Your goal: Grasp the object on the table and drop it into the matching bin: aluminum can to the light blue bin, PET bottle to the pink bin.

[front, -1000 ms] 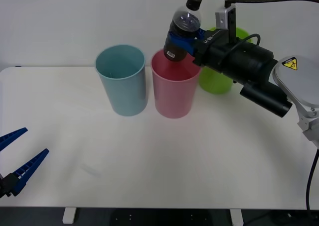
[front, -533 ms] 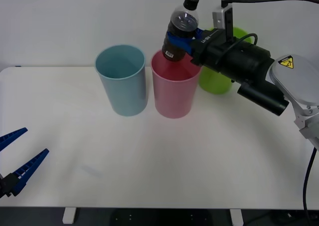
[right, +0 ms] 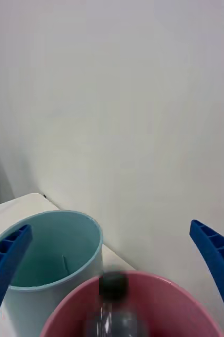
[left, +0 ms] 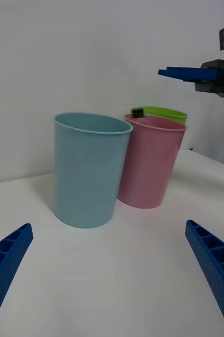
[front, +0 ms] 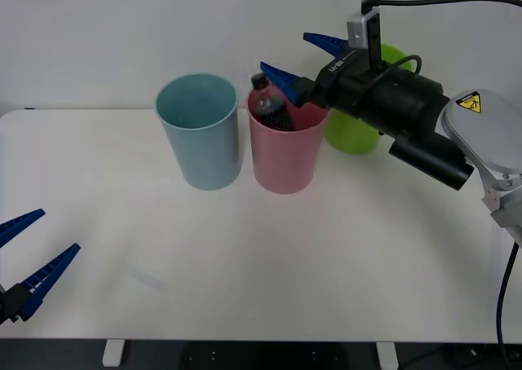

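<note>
- Our right gripper (front: pixel 295 55) hangs above the pink bin (front: pixel 285 154), fingers spread wide and holding nothing, as a release over the matching bin calls for.
- The PET bottle (front: pixel 267 109) sits inside that bin's mouth, black cap poking over the rim, so the drop looks made.
- The light blue bin (front: pixel 199 134) just beside it has nothing in it, rightly.
- Our left gripper (front: pixel 28 266) waits open, high over the table (front: pixel 245 256), well apart.

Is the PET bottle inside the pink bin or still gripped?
Inside: the PET bottle sits in the pink bin, under the open right gripper.
</note>
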You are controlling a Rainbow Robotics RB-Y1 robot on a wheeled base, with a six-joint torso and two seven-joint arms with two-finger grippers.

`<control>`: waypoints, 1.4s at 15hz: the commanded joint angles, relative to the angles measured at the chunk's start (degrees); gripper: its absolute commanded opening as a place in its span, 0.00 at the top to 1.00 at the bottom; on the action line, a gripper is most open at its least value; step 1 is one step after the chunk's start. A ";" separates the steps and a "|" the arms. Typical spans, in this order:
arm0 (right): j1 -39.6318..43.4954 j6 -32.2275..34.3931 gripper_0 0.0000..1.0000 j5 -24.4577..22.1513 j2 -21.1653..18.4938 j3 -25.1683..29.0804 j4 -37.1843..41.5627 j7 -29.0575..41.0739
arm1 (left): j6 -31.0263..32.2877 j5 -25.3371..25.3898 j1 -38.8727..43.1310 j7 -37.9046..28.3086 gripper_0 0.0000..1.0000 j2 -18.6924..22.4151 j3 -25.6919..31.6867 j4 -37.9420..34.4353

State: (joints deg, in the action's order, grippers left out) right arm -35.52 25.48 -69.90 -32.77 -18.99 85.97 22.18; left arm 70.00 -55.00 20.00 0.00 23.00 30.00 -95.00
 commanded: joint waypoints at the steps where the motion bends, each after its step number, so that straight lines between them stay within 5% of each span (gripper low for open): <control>1: 2.73 0.01 0.00 0.03 -0.36 0.98 3.24 -0.21 | 0.00 0.00 0.00 0.00 0.00 0.00 0.00 0.00; 11: 21.72 0.53 0.00 1.96 -5.99 7.57 22.75 -1.44 | 0.00 0.00 0.00 0.00 0.00 0.00 0.00 0.00; 18: 34.37 9.50 0.00 4.25 -6.43 17.68 27.94 -5.22 | 0.00 0.00 0.00 0.00 0.00 0.00 0.00 0.00; 21: 39.56 12.66 0.00 5.92 -6.43 21.10 28.29 -12.60 | 0.00 0.00 0.00 0.00 0.00 0.00 0.00 0.00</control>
State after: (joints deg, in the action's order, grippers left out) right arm 2.69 37.29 -64.33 -39.21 1.29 114.20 11.39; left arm 70.00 -55.00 20.00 0.00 23.00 30.00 -95.00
